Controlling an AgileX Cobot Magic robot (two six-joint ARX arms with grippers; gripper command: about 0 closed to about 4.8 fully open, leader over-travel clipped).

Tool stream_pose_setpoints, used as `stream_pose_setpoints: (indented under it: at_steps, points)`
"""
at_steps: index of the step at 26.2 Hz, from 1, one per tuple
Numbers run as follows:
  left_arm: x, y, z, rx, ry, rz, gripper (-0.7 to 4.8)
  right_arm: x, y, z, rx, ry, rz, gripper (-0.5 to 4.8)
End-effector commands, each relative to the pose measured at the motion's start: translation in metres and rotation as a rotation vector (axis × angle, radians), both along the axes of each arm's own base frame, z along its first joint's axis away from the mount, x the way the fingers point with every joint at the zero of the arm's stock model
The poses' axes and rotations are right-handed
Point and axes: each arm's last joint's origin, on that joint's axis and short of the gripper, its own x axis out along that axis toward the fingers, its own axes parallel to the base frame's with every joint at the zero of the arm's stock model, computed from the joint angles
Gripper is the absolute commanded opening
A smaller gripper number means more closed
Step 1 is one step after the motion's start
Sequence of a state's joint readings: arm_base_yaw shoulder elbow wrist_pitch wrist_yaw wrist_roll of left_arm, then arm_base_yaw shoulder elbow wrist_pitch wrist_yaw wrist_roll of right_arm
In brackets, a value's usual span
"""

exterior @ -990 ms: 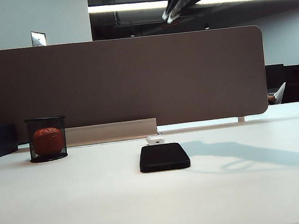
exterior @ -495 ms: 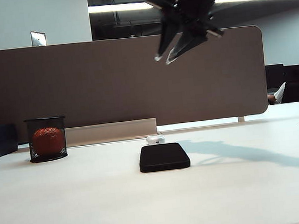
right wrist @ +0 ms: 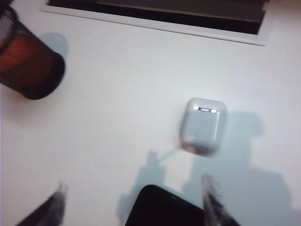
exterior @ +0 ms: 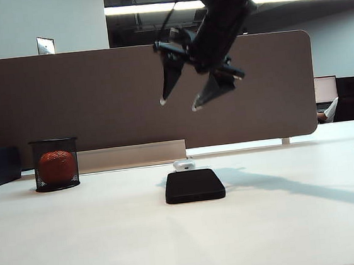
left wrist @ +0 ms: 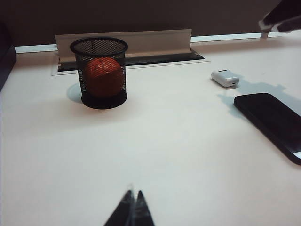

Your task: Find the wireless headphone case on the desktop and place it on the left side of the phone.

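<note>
The small white wireless headphone case (exterior: 183, 165) (left wrist: 225, 77) (right wrist: 203, 124) lies on the white desktop (exterior: 187, 232) just behind the far edge of the flat black phone (exterior: 194, 185) (left wrist: 273, 123) (right wrist: 164, 209). My right gripper (exterior: 179, 105) (right wrist: 134, 197) hangs high in the air above them, pointing down, its fingers spread wide and empty. My left gripper (left wrist: 133, 194) is low over bare desktop at the near side, its fingertips pressed together with nothing between them. It does not appear in the exterior view.
A black mesh cup (exterior: 55, 164) (left wrist: 101, 73) (right wrist: 26, 61) with an orange ball inside stands at the back left. A brown partition (exterior: 142, 98) runs along the rear edge, with a cable slot (left wrist: 127, 59) at its base.
The right arm has come down and leftward from the top of the exterior view to above the phone and case. Its fingers have spread apart. The case and phone have not moved.
</note>
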State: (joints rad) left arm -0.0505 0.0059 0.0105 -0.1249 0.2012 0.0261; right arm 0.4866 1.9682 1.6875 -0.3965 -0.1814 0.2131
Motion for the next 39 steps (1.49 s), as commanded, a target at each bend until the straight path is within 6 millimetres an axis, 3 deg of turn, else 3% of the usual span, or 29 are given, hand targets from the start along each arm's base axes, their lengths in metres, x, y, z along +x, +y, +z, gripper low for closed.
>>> stream_pose_setpoints:
  at_steps: [1,4,19,30,39]
  points:
    - [0.000,0.000,0.002,-0.001,-0.010,-0.002,-0.06,0.009,0.006,-0.003,0.044,-0.054,-0.024,4.24]
    - [0.000,0.000,0.002,-0.001,-0.009,-0.003,-0.06,0.017,0.009,-0.011,0.056,-0.076,-0.075,4.79]
    - [0.000,0.000,0.002,-0.001,-0.009,-0.003,-0.05,0.041,0.029,-0.062,-0.003,-0.103,-0.144,4.79]
    - [0.000,0.000,0.002,-0.001,-0.009,-0.003,-0.05,0.063,0.043,-0.063,-0.071,-0.114,-0.201,4.79]
    - [0.000,0.000,0.002,-0.001,-0.009,-0.003,-0.06,0.066,0.046,-0.087,-0.078,-0.072,-0.182,4.79]
